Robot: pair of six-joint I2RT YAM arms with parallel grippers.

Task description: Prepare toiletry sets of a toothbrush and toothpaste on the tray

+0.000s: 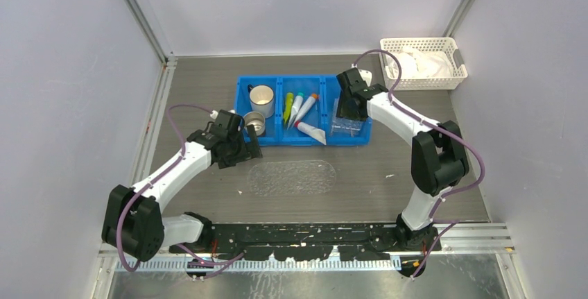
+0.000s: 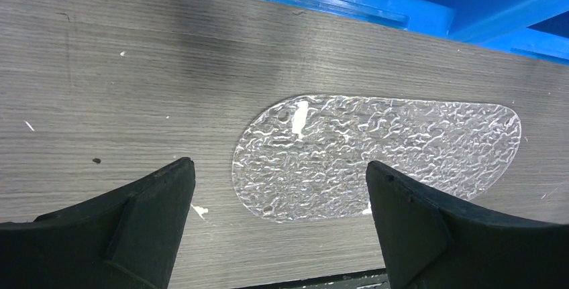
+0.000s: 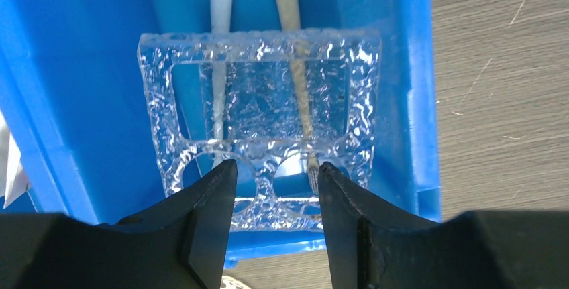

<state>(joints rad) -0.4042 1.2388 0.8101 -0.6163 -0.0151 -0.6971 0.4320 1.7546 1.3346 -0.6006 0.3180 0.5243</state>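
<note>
The small clear tray (image 3: pixel 258 104), with a square recess and two round holes, lies in the right compartment of the blue bin (image 1: pixel 243 105), over two toothbrush handles (image 3: pixel 287 7). My right gripper (image 3: pixel 276 168) is open, its fingertips straddling the tray's near edge at the strip between the holes; I cannot tell if they touch it. It also shows in the top view (image 1: pixel 347 110). Several toothpaste tubes, one yellow-green and the others white with green, orange and red caps, lie in the middle compartment. My left gripper (image 2: pixel 280 168) is open and empty, low over the table by the bin's front left.
A clear oval textured plate (image 2: pixel 376 155) lies flat on the table in front of the bin, also seen from above (image 1: pixel 291 177). Two metal mugs (image 1: pixel 261 96) stand in the bin's left compartment. A white lattice basket (image 1: pixel 423 63) sits at the back right.
</note>
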